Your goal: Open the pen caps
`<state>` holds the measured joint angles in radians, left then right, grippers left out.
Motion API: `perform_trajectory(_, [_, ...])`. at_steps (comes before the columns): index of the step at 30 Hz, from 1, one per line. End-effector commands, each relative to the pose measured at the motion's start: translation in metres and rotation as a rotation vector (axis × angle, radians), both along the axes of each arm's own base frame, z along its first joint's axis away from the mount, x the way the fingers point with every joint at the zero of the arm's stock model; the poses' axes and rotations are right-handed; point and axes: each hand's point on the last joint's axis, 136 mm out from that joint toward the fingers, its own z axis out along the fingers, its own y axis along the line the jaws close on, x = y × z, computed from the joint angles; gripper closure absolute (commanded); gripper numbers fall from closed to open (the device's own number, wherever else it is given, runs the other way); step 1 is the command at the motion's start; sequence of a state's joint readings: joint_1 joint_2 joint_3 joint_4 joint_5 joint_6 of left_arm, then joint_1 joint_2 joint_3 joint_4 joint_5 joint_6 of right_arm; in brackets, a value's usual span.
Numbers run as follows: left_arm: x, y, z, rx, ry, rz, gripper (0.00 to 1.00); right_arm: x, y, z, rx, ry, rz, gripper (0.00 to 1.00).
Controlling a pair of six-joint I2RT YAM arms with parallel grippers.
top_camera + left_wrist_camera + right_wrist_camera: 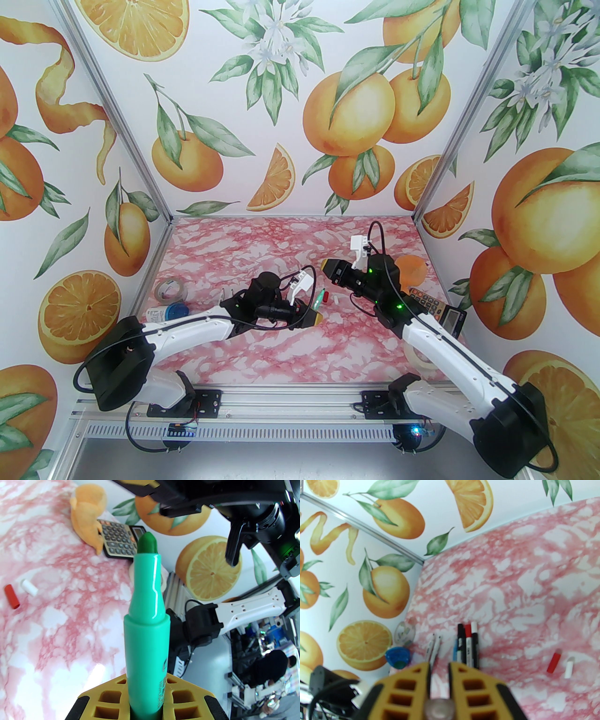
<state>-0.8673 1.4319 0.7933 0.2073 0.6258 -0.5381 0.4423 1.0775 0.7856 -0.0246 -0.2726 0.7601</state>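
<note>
left jaws: clamped uncapped green highlighter (145,620) | right jaws: clenched on greyish cap (440,709) | red cap (11,596), white cap (29,587): lay side by side on surface (46,632)

Green pen (144,632) in left tool (146,686)

Both arms reach inward; left pincer (317,319), right pincer (326,266) clamped.

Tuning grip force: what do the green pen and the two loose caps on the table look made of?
Green pen: glossy moulded plastic, with a bright glare streak along its neck. Red cap and white cap: likely plastic too, but duller, with no glare.
</note>
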Motion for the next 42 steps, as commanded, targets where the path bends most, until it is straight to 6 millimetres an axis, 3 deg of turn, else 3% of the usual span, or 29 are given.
perform_trajectory(1, [0.005, 0.012, 0.014, 0.005, -0.085, 0.068, 0.95, -0.002, -0.017, -0.012, -0.138, 0.007, -0.039, 0.85])
perform_trajectory(8, [0.009, 0.040, 0.024, 0.058, -0.168, 0.179, 0.94, -0.014, -0.039, -0.064, -0.387, 0.132, -0.026, 0.84])
perform_trajectory(12, [0.013, 0.051, 0.025, 0.094, -0.197, 0.218, 0.94, -0.015, -0.051, -0.081, -0.463, 0.179, -0.049, 0.84])
perform_trajectory(14, [0.014, 0.064, 0.027, 0.133, -0.237, 0.257, 0.93, -0.014, -0.066, -0.106, -0.543, 0.254, -0.077, 0.84])
perform_trajectory(16, [0.016, 0.070, 0.023, 0.155, -0.252, 0.281, 0.93, -0.012, -0.072, -0.117, -0.576, 0.272, -0.088, 0.84])
perform_trajectory(28, [0.019, 0.064, 0.017, 0.131, -0.234, 0.282, 0.93, 0.009, -0.083, -0.166, -0.691, 0.394, -0.091, 0.83])
perform_trajectory(42, [0.016, 0.065, 0.013, 0.133, -0.213, 0.280, 0.93, 0.030, -0.085, -0.200, -0.743, 0.470, -0.097, 0.83])
